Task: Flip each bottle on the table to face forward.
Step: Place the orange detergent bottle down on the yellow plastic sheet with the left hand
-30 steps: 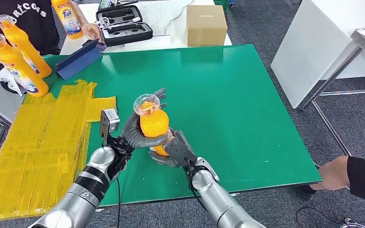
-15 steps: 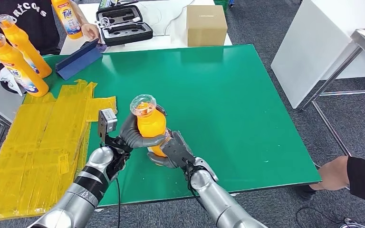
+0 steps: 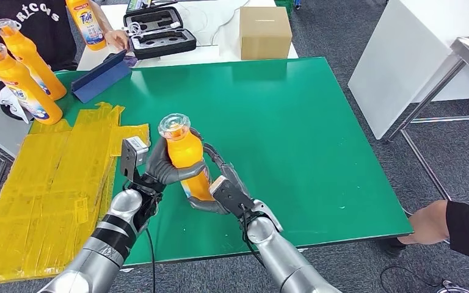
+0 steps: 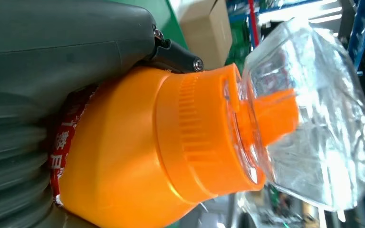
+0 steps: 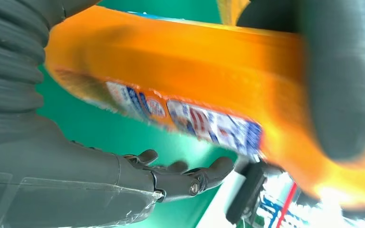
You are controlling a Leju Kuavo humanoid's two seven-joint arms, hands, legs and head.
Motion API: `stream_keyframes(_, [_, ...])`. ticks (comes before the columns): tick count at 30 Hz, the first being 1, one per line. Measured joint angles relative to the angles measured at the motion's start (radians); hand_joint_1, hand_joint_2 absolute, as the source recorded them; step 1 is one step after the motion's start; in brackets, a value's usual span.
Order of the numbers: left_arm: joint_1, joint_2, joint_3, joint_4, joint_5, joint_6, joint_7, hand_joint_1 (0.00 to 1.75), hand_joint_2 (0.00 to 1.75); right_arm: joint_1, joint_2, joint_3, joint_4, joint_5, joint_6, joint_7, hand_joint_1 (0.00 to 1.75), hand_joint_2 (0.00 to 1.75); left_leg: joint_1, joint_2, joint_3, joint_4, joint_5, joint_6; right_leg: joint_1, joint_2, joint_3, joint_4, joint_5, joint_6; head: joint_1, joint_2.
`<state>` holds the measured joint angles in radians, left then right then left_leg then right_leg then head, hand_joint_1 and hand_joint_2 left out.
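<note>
An orange bottle (image 3: 187,160) with a clear cap (image 3: 175,126) is held upright, tilted slightly left, above the green table (image 3: 317,140) near its front. My left hand (image 3: 160,169) grips its upper body; the left wrist view shows the orange neck (image 4: 195,137) and the cap close up. My right hand (image 3: 218,183) sits by the bottle's base, and its fingers (image 5: 185,176) are spread and apart from the labelled side (image 5: 185,114). Two more orange bottles (image 3: 21,82) (image 3: 32,56) stand at the far left.
A yellow sheet (image 3: 55,177) covers the table's left side. A blue pad (image 3: 101,76), a black case (image 3: 159,32), a cardboard box (image 3: 265,30) and a Tide bottle (image 3: 87,23) lie at the back. A person stands at the back left; another person's hand (image 3: 430,223) is at the front right corner.
My left hand has carried the bottle left. The right hand's fingers have spread away from the bottle.
</note>
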<state>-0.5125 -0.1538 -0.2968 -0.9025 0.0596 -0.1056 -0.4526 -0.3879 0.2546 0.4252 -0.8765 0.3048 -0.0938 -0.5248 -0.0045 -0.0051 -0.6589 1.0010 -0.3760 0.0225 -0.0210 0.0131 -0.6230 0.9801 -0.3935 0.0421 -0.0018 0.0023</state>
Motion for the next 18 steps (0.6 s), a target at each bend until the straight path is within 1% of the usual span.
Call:
stream_keyframes(1, [0.001,0.001,0.002,-0.004,-0.03,0.038,-0.005,1.75,1.75,0.008,-0.002,-0.004,-0.016,-0.014,0.002,-0.004,0.0,0.0,0.0,0.0,0.0,0.0,0.0,0.0,0.0,0.0,0.0,0.0,0.0,0.0,0.0,0.0])
stream_keyframes(3, [0.002,0.007,0.005,-0.017,-0.113,0.123,-0.016,1.75,1.75,0.028,-0.007,-0.018,-0.058,-0.061,0.028,-0.01,0.0,0.0,0.0,0.0,0.0,0.0,0.0,0.0,0.0,0.0,0.0,0.0,0.0,0.0,0.0,0.0])
stream_keyframes(6, [0.002,0.02,0.008,-0.04,-0.266,0.242,-0.027,1.75,1.75,0.064,-0.019,-0.047,-0.132,-0.141,0.112,-0.011,0.0,0.0,0.0,0.0,0.0,0.0,0.0,0.0,0.0,0.0,0.0,0.0,0.0,0.0,0.0,0.0])
stream_keyframes(8, [0.002,0.029,0.014,-0.053,-0.329,0.279,-0.027,1.75,1.75,0.083,-0.027,-0.062,-0.174,-0.162,0.144,-0.01,0.0,0.0,0.0,0.0,0.0,0.0,0.0,0.0,0.0,0.0,0.0,0.0,0.0,0.0,0.0,0.0])
stream_keyframes(10, [0.002,0.035,0.019,-0.064,-0.375,0.309,-0.024,1.75,1.75,0.097,-0.034,-0.073,-0.205,-0.168,0.155,-0.01,0.0,0.0,0.0,0.0,0.0,0.0,0.0,0.0,0.0,0.0,0.0,0.0,0.0,0.0,0.0,0.0])
stream_keyframes(11, [0.001,0.039,0.02,-0.067,-0.417,0.34,-0.016,1.75,1.75,0.102,-0.036,-0.078,-0.218,-0.171,0.159,-0.01,0.0,0.0,0.0,0.0,0.0,0.0,0.0,0.0,0.0,0.0,0.0,0.0,0.0,0.0,0.0,0.0])
stream_keyframes(15, [-0.019,0.069,0.02,-0.063,-0.703,0.508,0.07,1.75,1.75,0.125,-0.044,-0.095,-0.27,-0.188,0.167,-0.003,0.0,0.0,0.0,0.0,0.0,0.0,0.0,0.0,0.0,0.0,0.0,0.0,0.0,0.0,0.0,0.0])
stream_keyframes(18, [-0.055,0.107,0.02,-0.012,-0.921,0.62,0.14,1.75,1.75,0.134,-0.052,-0.107,-0.303,-0.196,0.165,0.014,0.0,0.0,0.0,0.001,0.0,0.0,0.001,-0.001,0.0,0.0,0.0,0.0,0.0,0.0,0.0,0.0])
